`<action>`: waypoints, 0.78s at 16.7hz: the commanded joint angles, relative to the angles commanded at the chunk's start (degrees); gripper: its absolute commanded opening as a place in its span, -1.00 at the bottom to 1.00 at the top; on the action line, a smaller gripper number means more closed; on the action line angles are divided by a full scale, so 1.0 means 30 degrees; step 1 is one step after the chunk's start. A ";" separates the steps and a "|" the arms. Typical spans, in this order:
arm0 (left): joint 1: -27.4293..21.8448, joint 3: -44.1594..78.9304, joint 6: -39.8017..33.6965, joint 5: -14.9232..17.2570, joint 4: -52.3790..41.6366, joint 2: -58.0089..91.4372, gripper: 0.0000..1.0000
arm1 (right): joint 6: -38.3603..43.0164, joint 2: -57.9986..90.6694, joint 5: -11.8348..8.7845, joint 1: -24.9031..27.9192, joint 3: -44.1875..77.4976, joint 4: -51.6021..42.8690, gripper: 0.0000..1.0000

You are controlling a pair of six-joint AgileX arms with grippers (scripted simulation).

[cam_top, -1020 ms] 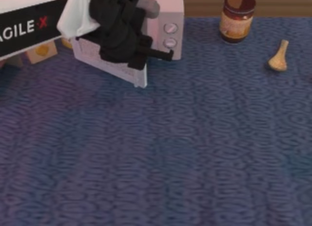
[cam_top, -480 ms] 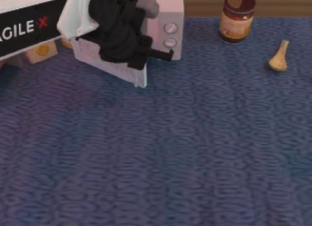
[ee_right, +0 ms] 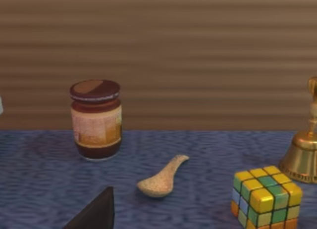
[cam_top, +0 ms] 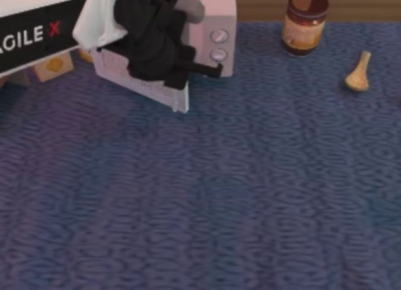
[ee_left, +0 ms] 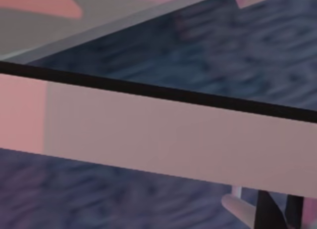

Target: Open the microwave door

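A: What lies nearest on the table (cam_top: 207,196)?

B: Only blue patterned cloth; the near half carries nothing else.

A: And farther back?

B: At the far left the microwave door (cam_top: 145,83) stands swung out from the microwave (cam_top: 216,14), hinged on its left, its free edge pointing toward the near right. The mesh window faces the near left.

A: Where is the left gripper (cam_top: 210,69)?

B: Just behind the door's free edge, in front of the knob panel. The black wrist covers the opening between door and oven. One thin black finger reaches right toward the lower knob (cam_top: 218,54). Whether the fingers are apart or clamped on anything, I cannot tell.

A: Does the left wrist view help?

B: It shows a broad pale band with a dark upper edge across the cloth, nothing of the fingertips.

A: The right arm?

B: Not in the top view. Its wrist view shows only a dark corner at the bottom edge, so the fingers cannot be judged.

A: Anything else far off?

B: A brown jar (cam_top: 304,22) at the far edge right of the microwave, a wooden spoon (cam_top: 358,73) nearer and farther right. The right wrist view adds a colour cube (ee_right: 265,197) and a brass bell (ee_right: 306,150). Small cartons (cam_top: 53,66) peek out under the left arm
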 joint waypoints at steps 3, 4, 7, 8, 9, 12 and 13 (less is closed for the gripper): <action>0.0189 -0.0390 0.0597 0.0308 0.0182 -0.0385 -1.00 | 0.0000 0.0000 0.0000 0.0000 0.0000 0.0000 1.00; 0.0326 -0.0756 0.1030 0.0520 0.0215 -0.0559 -1.00 | 0.0000 0.0000 0.0000 0.0000 0.0000 0.0000 1.00; 0.0741 -0.1823 0.2310 0.1198 0.0421 -0.1228 -1.00 | 0.0000 0.0000 0.0000 0.0000 0.0000 0.0000 1.00; 0.0830 -0.1958 0.2582 0.1351 0.0556 -0.1461 -1.00 | 0.0000 0.0000 0.0000 0.0000 0.0000 0.0000 1.00; 0.0864 -0.1990 0.2688 0.1410 0.0625 -0.1565 -1.00 | 0.0000 0.0000 0.0000 0.0000 0.0000 0.0000 1.00; 0.0864 -0.1990 0.2688 0.1410 0.0625 -0.1565 -1.00 | 0.0000 0.0000 0.0000 0.0000 0.0000 0.0000 1.00; 0.0864 -0.1990 0.2688 0.1410 0.0625 -0.1565 -1.00 | 0.0000 0.0000 0.0000 0.0000 0.0000 0.0000 1.00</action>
